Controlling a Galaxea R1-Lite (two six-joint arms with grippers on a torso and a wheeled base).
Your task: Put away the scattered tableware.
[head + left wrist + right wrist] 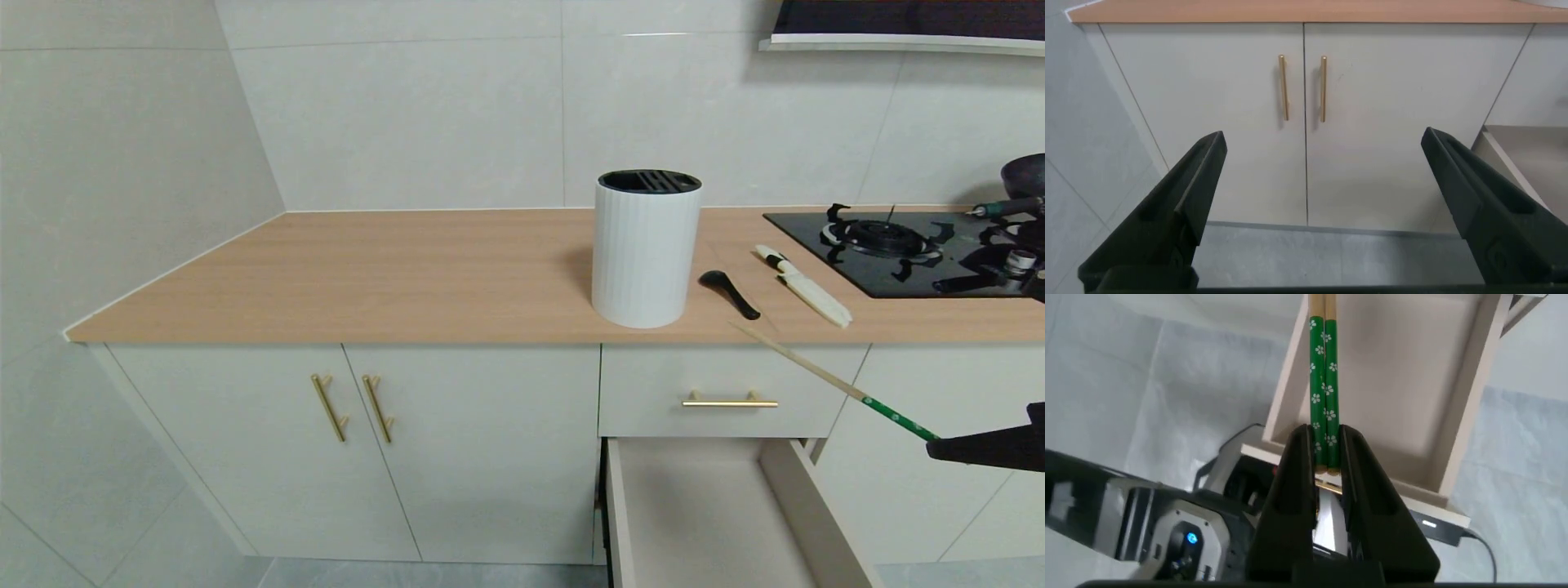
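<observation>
Drawer [694,506] — front cut off below, dark pot [1027,173], perhaps, half cropped

Countertop [408,278]: wood-toned, running left to right along the tiled wall.
Gas hob [898,249]: black, set into the countertop at far right.
Pot [1024,175]: dark, on the hob, cut off by the right edge.
Cabinet doors [359,457]: white pair under the counter, left, shut; gold bar handles [329,407] side by side.
Upper drawer front [727,371]: shut, horizontal gold handle.
</observation>
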